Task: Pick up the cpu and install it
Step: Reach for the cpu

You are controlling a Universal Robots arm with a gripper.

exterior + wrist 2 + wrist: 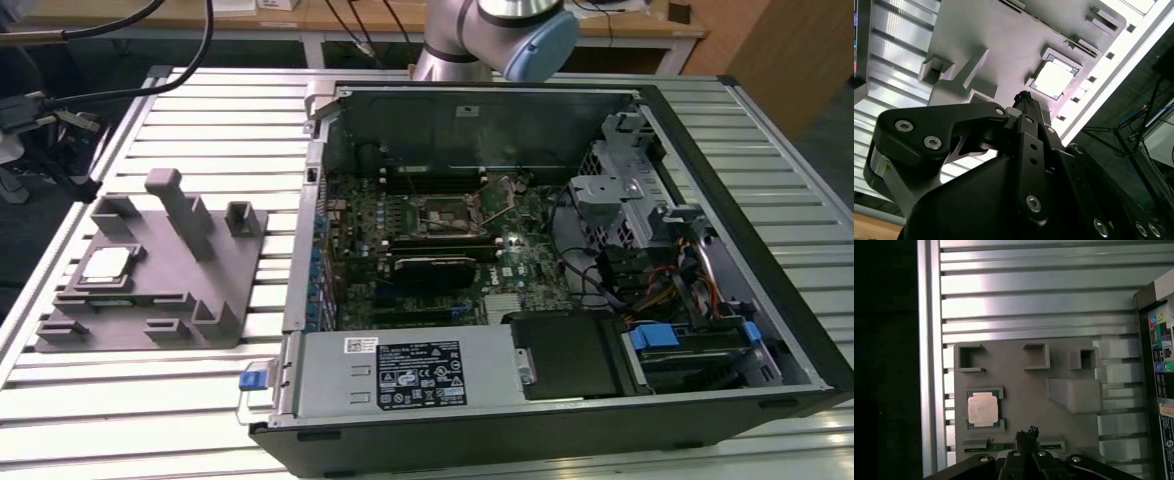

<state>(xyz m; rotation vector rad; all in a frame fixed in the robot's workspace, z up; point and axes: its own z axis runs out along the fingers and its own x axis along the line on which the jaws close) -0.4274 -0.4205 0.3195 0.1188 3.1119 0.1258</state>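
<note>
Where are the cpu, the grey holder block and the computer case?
cpu [983,409]: first wrist view, middle of its silver top.
grey holder block [1024,390]: first wrist view, bare flat surface.
computer case [534,440]: exterior view, black outer wall.

Small flat square cpu chip [107,264]: pale silver top, thin darker rim. Moulded plastic holder block [227,285]: plain matt grey. Ribbed aluminium table [147,400]: silver, parallel stripes. Open computer case [534,445], exterior view's right: black shell, green circuit board [534,240], blue plastic tabs [654,336].

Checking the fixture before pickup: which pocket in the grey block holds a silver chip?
The square pocket holding the cpu, on the grey block; its three bracket-walled pockets are empty.
</note>
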